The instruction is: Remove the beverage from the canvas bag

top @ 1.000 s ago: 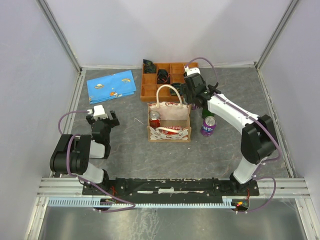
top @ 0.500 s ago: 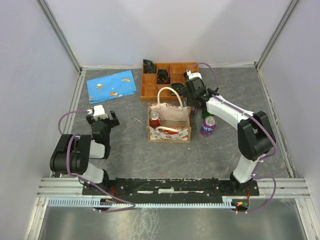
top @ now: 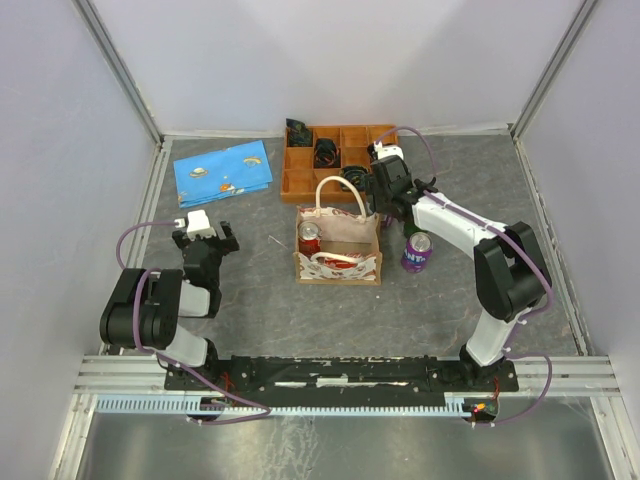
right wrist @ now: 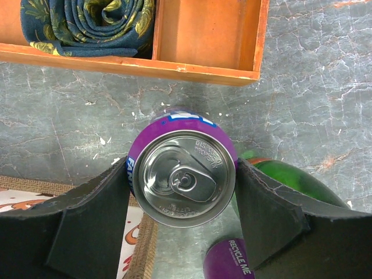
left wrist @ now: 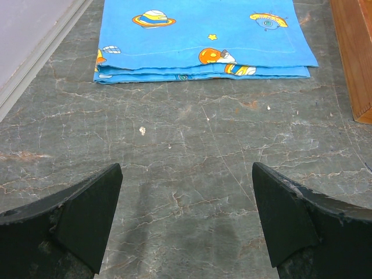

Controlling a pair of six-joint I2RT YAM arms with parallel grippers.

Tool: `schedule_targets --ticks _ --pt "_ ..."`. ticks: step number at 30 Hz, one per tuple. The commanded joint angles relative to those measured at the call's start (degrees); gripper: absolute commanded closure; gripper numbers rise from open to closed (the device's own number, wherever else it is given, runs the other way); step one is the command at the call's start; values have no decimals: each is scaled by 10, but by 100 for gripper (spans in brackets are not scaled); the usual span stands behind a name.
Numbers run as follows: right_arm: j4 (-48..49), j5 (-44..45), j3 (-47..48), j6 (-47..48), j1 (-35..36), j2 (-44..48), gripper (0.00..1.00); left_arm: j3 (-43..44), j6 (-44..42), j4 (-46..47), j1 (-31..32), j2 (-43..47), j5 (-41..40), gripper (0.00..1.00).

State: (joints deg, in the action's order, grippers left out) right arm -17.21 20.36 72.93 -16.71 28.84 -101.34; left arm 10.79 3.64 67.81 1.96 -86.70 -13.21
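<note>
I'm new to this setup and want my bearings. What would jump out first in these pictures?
The right gripper is clamped on a purple can, seen top-down near the orange tray. In the overhead view, the cream bag stands mid-table with a red can inside, and a second purple can stands to its right.

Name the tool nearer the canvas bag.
Right. The right tool, shut on a purple can, hangs at the far right corner of the canvas bag; the left tool sits open off to its left.
</note>
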Motion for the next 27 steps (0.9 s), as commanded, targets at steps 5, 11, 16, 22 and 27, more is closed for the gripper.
schedule_targets --ticks 5,11,16,22,27 --pt "-66 14 50 0 3 -30 27 13 -2 22 -1 -2 -5 1" --pt "-104 10 77 -2 5 -57 1 13 -2 22 -1 -1 -5 1" --pt "-104 19 79 -1 6 -52 1 13 -3 22 -1 -1 -5 1" --pt "-121 31 125 24 18 -2 1 12 -3 22 -1 -2 -5 1" --pt "-123 65 148 55 62 78 1 12 -2 22 -1 -2 -5 1"
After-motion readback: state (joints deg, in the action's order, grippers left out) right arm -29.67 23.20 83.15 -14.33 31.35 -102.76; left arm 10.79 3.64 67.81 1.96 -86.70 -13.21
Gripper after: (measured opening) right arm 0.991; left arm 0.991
